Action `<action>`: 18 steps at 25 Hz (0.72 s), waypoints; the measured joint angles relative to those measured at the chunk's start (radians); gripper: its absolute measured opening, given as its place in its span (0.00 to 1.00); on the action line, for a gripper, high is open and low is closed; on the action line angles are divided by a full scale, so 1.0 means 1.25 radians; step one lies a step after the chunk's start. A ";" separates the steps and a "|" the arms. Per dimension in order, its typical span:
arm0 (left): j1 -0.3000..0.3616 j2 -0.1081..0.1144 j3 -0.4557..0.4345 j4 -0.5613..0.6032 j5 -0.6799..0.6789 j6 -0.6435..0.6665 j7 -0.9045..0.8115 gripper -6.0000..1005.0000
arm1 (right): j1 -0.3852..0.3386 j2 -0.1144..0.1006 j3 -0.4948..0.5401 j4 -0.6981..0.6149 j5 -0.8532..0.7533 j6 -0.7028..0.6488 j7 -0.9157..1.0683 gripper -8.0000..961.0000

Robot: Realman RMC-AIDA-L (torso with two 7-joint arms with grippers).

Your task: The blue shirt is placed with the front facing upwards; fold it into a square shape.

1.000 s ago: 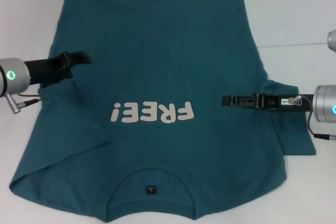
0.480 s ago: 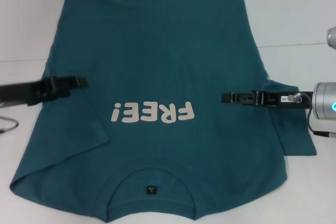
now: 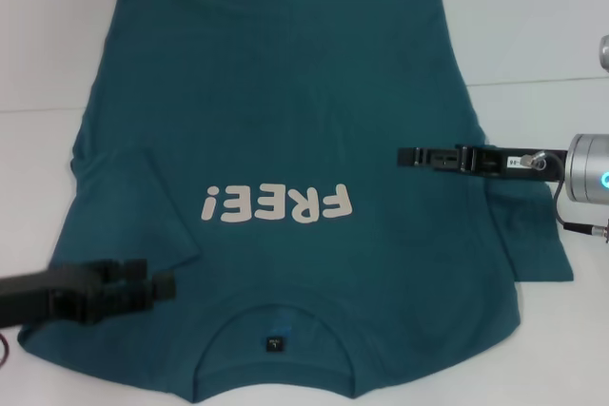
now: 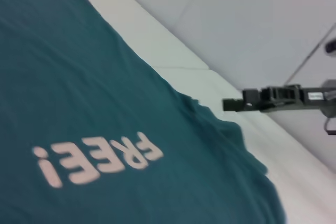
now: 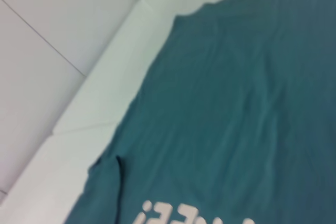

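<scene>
The blue shirt (image 3: 285,92) lies spread front up on the white table, its cream "FREE!" print (image 3: 276,204) upside down to me and its collar (image 3: 276,330) at the near edge. Its left sleeve (image 3: 143,206) is folded in over the body, while the right sleeve (image 3: 533,235) lies out flat. My left gripper (image 3: 166,284) hovers over the near left shoulder, beside the collar. My right gripper (image 3: 404,156) reaches in over the shirt's right side, level with the armpit. It also shows in the left wrist view as the right gripper (image 4: 227,104) past the shirt (image 4: 105,103). The right wrist view shows the shirt, the table and the floor beyond.
Bare white table (image 3: 533,26) surrounds the shirt at the back and on the right. A seam line in the table (image 3: 533,81) runs across on the right. The table's padded edge (image 5: 105,93) and a tiled floor show in the right wrist view.
My left arm has swept from the shirt's left middle edge toward the near left shoulder. My right gripper has shifted slightly farther away over the shirt's right side.
</scene>
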 joint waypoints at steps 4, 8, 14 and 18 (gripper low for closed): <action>0.021 -0.013 -0.003 -0.006 -0.023 0.029 -0.003 0.72 | -0.001 -0.014 0.000 0.000 0.009 -0.046 0.001 0.97; 0.027 -0.017 -0.023 -0.037 -0.067 0.034 -0.036 0.72 | -0.008 -0.060 -0.002 0.005 0.004 -0.139 0.044 0.97; 0.026 -0.013 -0.063 -0.061 -0.090 0.031 -0.048 0.72 | -0.070 -0.138 0.055 -0.041 0.005 -0.238 0.163 0.97; 0.026 -0.013 -0.068 -0.062 -0.092 0.023 -0.051 0.72 | -0.123 -0.159 0.132 -0.112 -0.002 -0.245 0.228 0.96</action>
